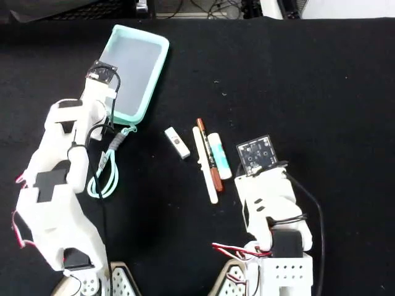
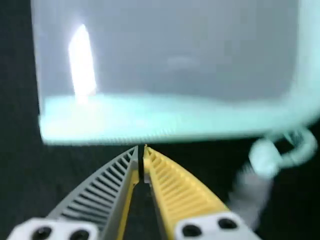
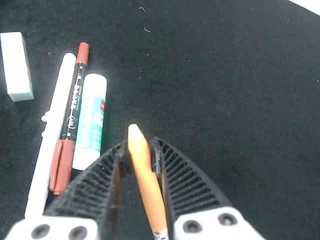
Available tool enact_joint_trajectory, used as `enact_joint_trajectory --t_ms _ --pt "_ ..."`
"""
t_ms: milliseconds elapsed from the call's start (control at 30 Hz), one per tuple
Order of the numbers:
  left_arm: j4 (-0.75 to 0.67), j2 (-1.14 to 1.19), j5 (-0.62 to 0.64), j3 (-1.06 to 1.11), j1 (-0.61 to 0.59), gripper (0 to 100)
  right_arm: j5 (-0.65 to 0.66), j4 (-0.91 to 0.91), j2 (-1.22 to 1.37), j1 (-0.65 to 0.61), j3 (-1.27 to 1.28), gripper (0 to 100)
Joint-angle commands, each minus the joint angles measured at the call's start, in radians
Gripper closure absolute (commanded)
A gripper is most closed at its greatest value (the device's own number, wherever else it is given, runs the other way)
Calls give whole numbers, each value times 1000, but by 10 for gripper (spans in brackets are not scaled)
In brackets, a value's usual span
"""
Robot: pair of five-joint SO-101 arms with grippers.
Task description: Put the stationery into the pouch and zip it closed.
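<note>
We're seeing the right gripper [image 3: 137,147] clamping an orange pen [image 3: 145,175], tip poking just past the fingers. It's hanging beside the glue stick [image 3: 90,117], brown marker [image 3: 70,125], white pen [image 3: 52,125] and eraser [image 3: 16,65], all lying well apart from the pouch [image 1: 139,58]. We're judging the orange pen light, stiff and slick, so it's probably pivoting unless pinched mid-barrel. The left gripper [image 2: 140,155] is sitting squeezed closed on nothing just short of the teal rim [image 2: 150,122], and we're reckoning the pouch is soft and floppy, best held there.
</note>
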Motion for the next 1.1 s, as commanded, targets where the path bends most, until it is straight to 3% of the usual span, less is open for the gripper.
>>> enact_joint_trajectory --t_ms 0,300,567,667,800,1067 --pt "149 -123 -6 -5 -5 971 -12 6 -4 -9 1 986" --pt "173 -305 35 -7 -104 970 -12 41 5 -5 -2 937" --pt "172 -374 35 -13 -225 970 -3 78 5 146 2 930" --pt "176 -376 35 -13 -246 970 -2 112 5 144 -7 917" --pt "180 -385 35 -7 -263 970 -2 110 5 143 -10 811" --pt "264 -434 37 -7 -294 970 -11 72 7 17 -91 850"
